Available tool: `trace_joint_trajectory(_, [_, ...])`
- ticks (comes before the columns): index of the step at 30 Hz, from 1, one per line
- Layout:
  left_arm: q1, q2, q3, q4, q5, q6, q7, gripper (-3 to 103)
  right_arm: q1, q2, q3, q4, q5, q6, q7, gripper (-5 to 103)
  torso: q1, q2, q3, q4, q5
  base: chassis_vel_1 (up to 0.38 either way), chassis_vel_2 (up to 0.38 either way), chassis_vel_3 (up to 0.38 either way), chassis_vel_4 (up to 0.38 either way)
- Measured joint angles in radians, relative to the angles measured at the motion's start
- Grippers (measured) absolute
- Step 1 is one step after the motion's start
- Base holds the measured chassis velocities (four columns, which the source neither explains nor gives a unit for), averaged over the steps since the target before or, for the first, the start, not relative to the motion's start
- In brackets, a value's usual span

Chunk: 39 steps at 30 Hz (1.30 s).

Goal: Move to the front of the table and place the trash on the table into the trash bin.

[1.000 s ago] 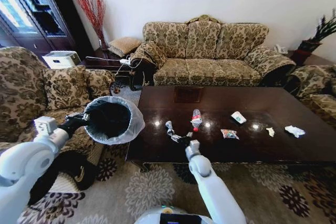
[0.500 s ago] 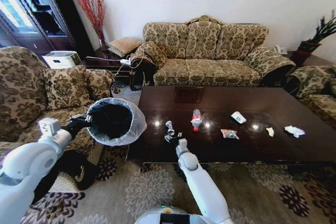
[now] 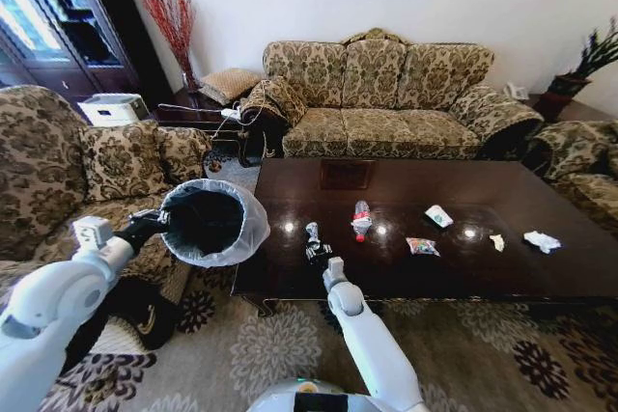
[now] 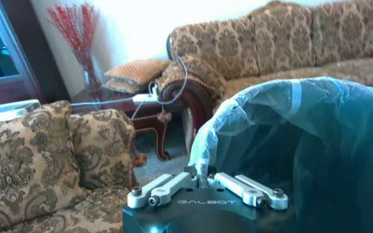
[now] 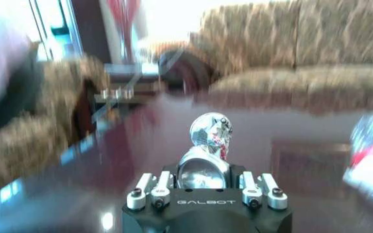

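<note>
The robot is already parked at the front edge of the table [image 3: 541,277], so the drive-up part is judged done. Disposal is barely begun: nothing can be made out inside the trash bin [image 3: 210,222], whose dark inside is seen in the head view.

Still lying on the tabletop, approx. left to right: the clear plastic bottle with a red cap [image 3: 361,218], the colourful wrapper [image 3: 421,246], the white paper cup [image 3: 438,215], the yellowish scrap [image 3: 497,241] and the crumpled tissue [image 3: 542,239], all well apart from the bin. Five bits are thus left, plus the one in hand.

Right gripper [image 5: 203,180]: set at the near-left part of the table, w/ the silvery can [image 5: 209,141] seated between its fingers [image 5: 155,187]. The jaws are only partly spread and appear pinched on the can's sides. Whether the can is lifted clear or resting on the wood cannot be told.

Left gripper [image 4: 203,183]: held off the table's left end, over the armchair [image 3: 58,161]. Its jaws are pressed together on the bin's bag-lined rim [image 4: 290,94], and the bin is held up, tilted toward the table.
</note>
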Motion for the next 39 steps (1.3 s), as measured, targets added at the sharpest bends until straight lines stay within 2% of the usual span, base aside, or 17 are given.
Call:
trace_joint_trajectory(1, [0.004, 0.042, -0.001, 0.016, -0.023, 0.012, -0.001, 1, -0.024, -0.028, 0.011, 0.079, 0.038, 0.003, -0.019, 42, 0.000, 0.000, 0.000, 0.0001, -0.0001, 0.000, 0.000, 0.000, 0.000])
trace_joint_trajectory(2, [0.004, 0.042, -0.001, 0.016, -0.023, 0.012, -0.001, 1, -0.024, -0.028, 0.011, 0.079, 0.038, 0.003, -0.019, 42, 0.000, 0.000, 0.000, 0.0001, -0.0001, 0.000, 0.000, 0.000, 0.000])
trace_joint_trajectory(6, [0.009, 0.213, -0.003, 0.082, -0.153, 0.048, -0.008, 1, -0.125, -0.155, 0.103, 0.404, 0.218, 0.006, -0.118, 42, 0.000, 0.000, 0.000, -0.0003, -0.0004, 0.000, 0.000, 0.000, 0.000])
trace_joint_trajectory(7, [0.009, 0.213, -0.003, 0.082, -0.153, 0.048, -0.008, 1, -0.125, -0.155, 0.103, 0.404, 0.218, 0.006, -0.118, 42, 0.000, 0.000, 0.000, -0.0003, -0.0004, 0.000, 0.000, 0.000, 0.000])
trace_joint_trajectory(9, [0.001, 0.322, 0.000, 0.115, -0.265, 0.072, -0.011, 1, -0.181, -0.249, 0.168, 0.582, 0.348, 0.008, -0.190, 42, 0.000, 0.000, 0.000, -0.0003, 0.0003, 0.000, 0.000, 0.000, 0.000])
trace_joint_trajectory(11, [-0.005, 0.346, 0.006, 0.120, -0.288, 0.076, -0.011, 1, -0.191, -0.270, 0.179, 0.618, 0.375, 0.008, -0.204, 42, 0.000, 0.000, 0.000, -0.0003, 0.0002, 0.000, 0.000, 0.000, 0.000])
trace_joint_trajectory(12, [-0.024, 0.399, 0.024, 0.130, -0.329, 0.084, -0.011, 1, -0.209, -0.314, 0.200, 0.699, 0.437, 0.007, -0.237, 42, 0.000, 0.000, 0.000, -0.0005, 0.0003, 0.000, 0.000, 0.000, 0.000])
trace_joint_trajectory(14, [-0.036, 0.467, 0.044, 0.135, -0.370, 0.089, -0.014, 1, -0.219, -0.355, 0.206, 0.788, 0.505, 0.004, -0.279, 42, 0.000, 0.000, 0.000, -0.0005, 0.0002, 0.000, 0.000, 0.000, 0.000])
trace_joint_trajectory(16, [-0.037, 0.491, 0.051, 0.133, -0.386, 0.091, -0.016, 1, -0.219, -0.366, 0.201, 0.816, 0.527, 0.002, -0.292, 42, 0.000, 0.000, 0.000, -0.0006, 0.0002, 0.000, 0.000, 0.000, 0.000])
trace_joint_trajectory(18, [-0.034, 0.543, 0.067, 0.101, -0.426, 0.098, -0.026, 1, -0.219, -0.381, 0.144, 0.871, 0.565, -0.002, -0.320, 42, 0.000, 0.000, 0.000, -0.0003, -0.0001, 0.000, 0.000, 0.000, 0.000])
trace_joint_trajectory(21, [-0.029, 0.556, 0.072, 0.074, -0.432, 0.100, -0.034, 1, -0.216, -0.383, 0.096, 0.878, 0.564, -0.008, -0.339, 42, 0.000, 0.000, 0.000, -0.0003, -0.0001, 0.000, 0.000, 0.000, 0.000])
trace_joint_trajectory(22, [-0.022, 0.559, 0.074, 0.028, -0.434, 0.106, -0.046, 1, -0.206, -0.380, 0.049, 0.875, 0.542, -0.011, -0.348, 42, 0.000, 0.000, 0.000, -0.0003, -0.0001, 0.000, 0.000, 0.000, 0.000])
trace_joint_trajectory(24, [-0.021, 0.559, 0.074, 0.022, -0.434, 0.107, -0.046, 1, -0.204, -0.378, 0.040, 0.874, 0.538, -0.012, -0.348, 42, 0.000, 0.000, 0.000, -0.0002, -0.0001, 0.000, 0.000, 0.000, 0.000])
trace_joint_trajectory(27, [-0.009, 0.555, 0.075, -0.073, -0.443, 0.123, -0.060, 1, -0.180, -0.359, -0.058, 0.844, 0.485, -0.035, -0.349, 42, 0.000, 0.000, 0.000, -0.0002, 0.0001, 0.000, 0.000, 0.000, 0.000])
trace_joint_trajectory(35, [-0.002, 0.547, 0.090, -0.118, -0.443, 0.125, -0.072, 1, -0.165, -0.347, -0.158, 0.806, 0.406, -0.052, -0.348, 41, 0.000, 0.000, 0.000, -0.0001, -0.0002, 0.000, 0.000, 0.000, 0.000])
trace_joint_trajectory(37, [-0.002, 0.544, 0.090, -0.115, -0.441, 0.125, -0.072, 1, -0.168, -0.344, -0.165, 0.806, 0.396, -0.053, -0.347, 46, 0.000, 0.000, 0.000, -0.0001, -0.0001, 0.000, 0.000, 0.000, 0.000])
trace_joint_trajectory(39, [-0.002, 0.541, 0.090, -0.111, -0.439, 0.125, -0.073, 1, -0.171, -0.344, -0.169, 0.807, 0.388, -0.055, -0.348, 57, 0.000, 0.000, 0.000, -0.0001, -0.0002, 0.000, 0.000, 0.000, 0.000])
